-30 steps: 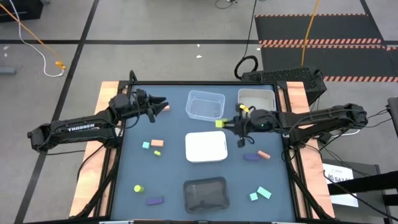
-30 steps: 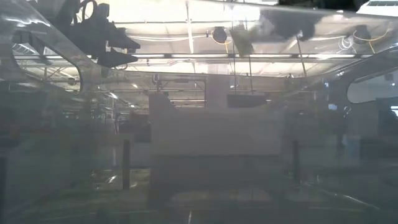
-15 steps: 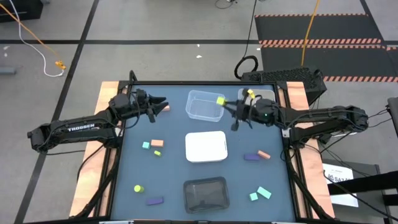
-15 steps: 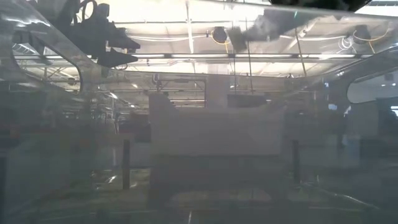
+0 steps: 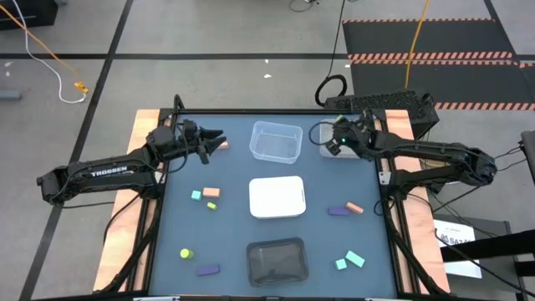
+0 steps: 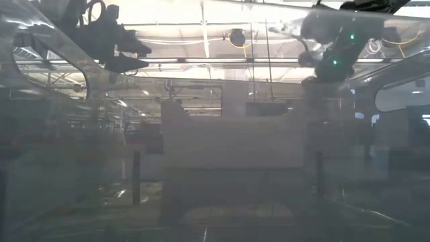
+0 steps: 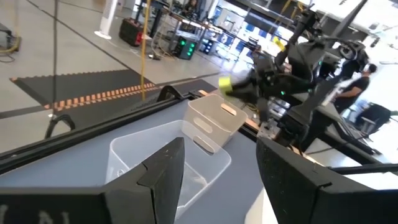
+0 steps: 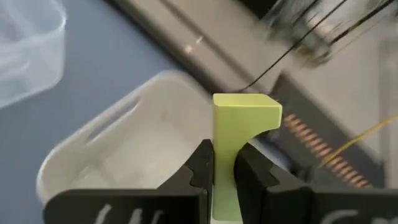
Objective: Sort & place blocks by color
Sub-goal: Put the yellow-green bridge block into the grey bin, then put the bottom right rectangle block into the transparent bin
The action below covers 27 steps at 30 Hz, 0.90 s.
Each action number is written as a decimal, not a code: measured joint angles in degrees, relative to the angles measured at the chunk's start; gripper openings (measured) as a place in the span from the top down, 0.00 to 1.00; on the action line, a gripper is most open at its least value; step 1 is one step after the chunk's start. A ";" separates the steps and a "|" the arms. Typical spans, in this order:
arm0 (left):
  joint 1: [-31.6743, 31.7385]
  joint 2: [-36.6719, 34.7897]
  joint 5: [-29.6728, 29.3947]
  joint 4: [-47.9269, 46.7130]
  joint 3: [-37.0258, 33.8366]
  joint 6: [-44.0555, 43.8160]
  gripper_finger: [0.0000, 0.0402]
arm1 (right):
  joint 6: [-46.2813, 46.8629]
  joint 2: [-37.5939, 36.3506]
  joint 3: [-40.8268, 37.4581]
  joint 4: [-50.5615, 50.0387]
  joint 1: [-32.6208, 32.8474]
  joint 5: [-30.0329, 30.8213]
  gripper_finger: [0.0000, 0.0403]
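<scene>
Right tool now over beige tray

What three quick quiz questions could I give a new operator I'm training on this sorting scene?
1. True or false: the right gripper holds a yellow-green block.
2. Which tray lies beneath that block? A) black tray B) grey-beige tray C) white tray
3. Fill in: the left gripper is beside the ____ tray.

Key: 1 true; 2 B; 3 clear.
</scene>
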 joint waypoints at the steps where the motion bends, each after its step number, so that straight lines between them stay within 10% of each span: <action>1: 0.00 0.02 -0.84 0.02 0.00 0.00 0.50 | 0.88 0.00 -0.57 -0.39 -0.63 -2.19 0.94; 11: 0.02 0.01 -3.05 -0.25 -0.02 -0.02 0.50 | 6.05 0.00 -5.62 -0.46 -3.99 -16.01 0.78; 23: 0.01 0.01 -3.10 -0.46 -0.02 -0.07 0.50 | 3.08 -4.31 -4.42 0.01 -3.55 -16.98 0.48; 27: 0.02 0.00 -3.12 -0.46 -0.02 -0.07 0.50 | 4.13 -7.52 -3.76 0.13 -2.07 -29.95 0.47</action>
